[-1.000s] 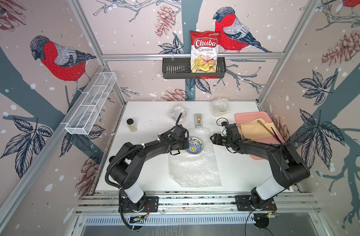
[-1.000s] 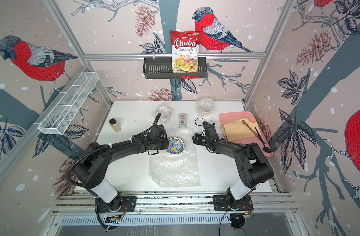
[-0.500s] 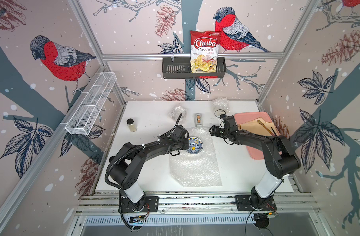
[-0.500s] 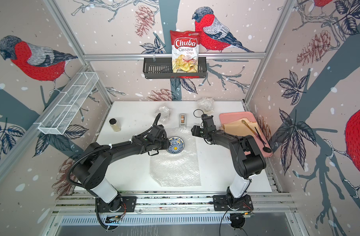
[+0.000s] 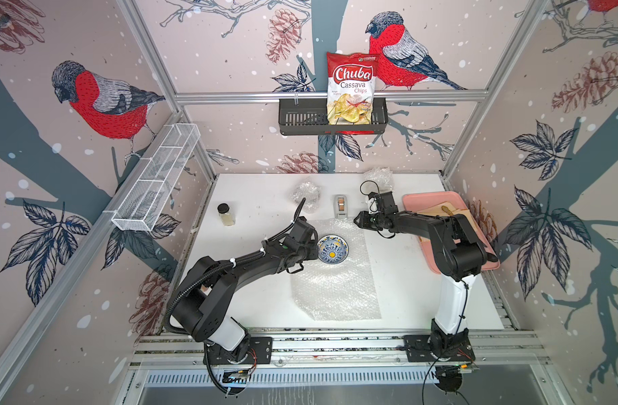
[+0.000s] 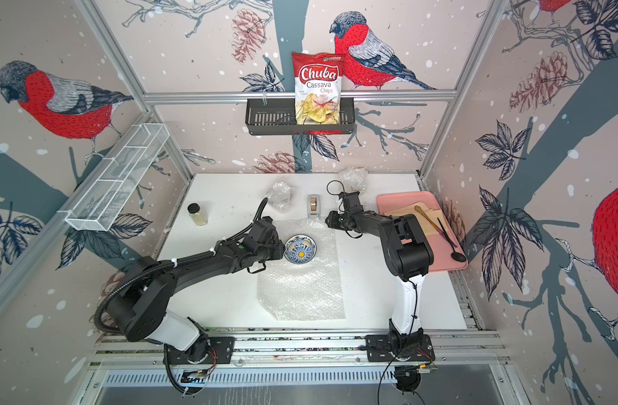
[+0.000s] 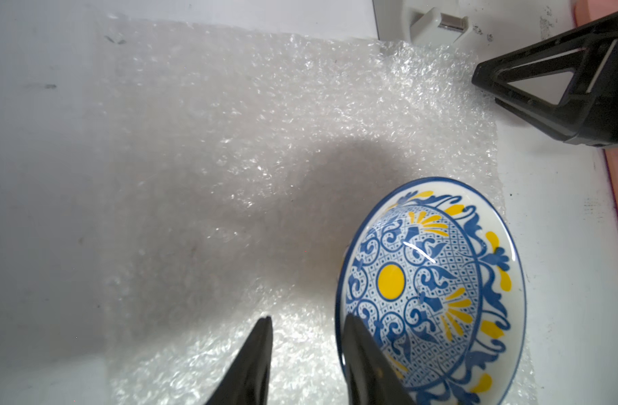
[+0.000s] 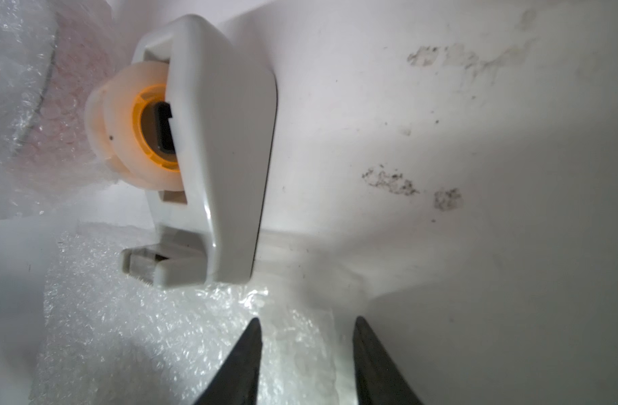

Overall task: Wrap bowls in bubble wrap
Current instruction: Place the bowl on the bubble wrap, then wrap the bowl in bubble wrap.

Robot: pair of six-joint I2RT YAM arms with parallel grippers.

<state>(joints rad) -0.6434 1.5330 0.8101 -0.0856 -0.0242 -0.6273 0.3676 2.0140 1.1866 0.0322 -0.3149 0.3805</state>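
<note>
While the left arm has drawn back a little and opened its fingers, the right arm has swung away from the right side of the bubble wrap [image 5: 335, 287] toward the far edge of the surface [image 5: 258, 196]. The right tool [image 5: 356, 221] now hangs over the sheet's far right corner, just beside the tape dispenser [image 5: 340, 207]. Its fingers [image 8: 246, 354] stand apart with nothing between them, and we cannot tell whether they touch the corner of the sheet below.

The blue-and-yellow bowl [image 5: 332, 249] has not shifted. It rests upright on the far part of the sheet, about the middle of the surface. The left tool [image 7: 306, 321] is parted too, straddling the bowl's rim with one finger over the inside and one outside above the wrap. We see a gap far wider than the rim, so it grips nothing.

Two crumpled bundles lie by the far edge, one bundle [image 5: 306, 193] left of the dispenser and the other bundle [image 5: 378, 175] beyond the right tool. We cannot make out what either holds. The right arm covers part of the pink tray [image 5: 427, 199] at the right edge, and part of the tan paper [image 6: 434, 214] on it. A small jar [image 5: 226, 214] stands toward the left edge. Both wrist views cut the fingers off at the picture's border.
</note>
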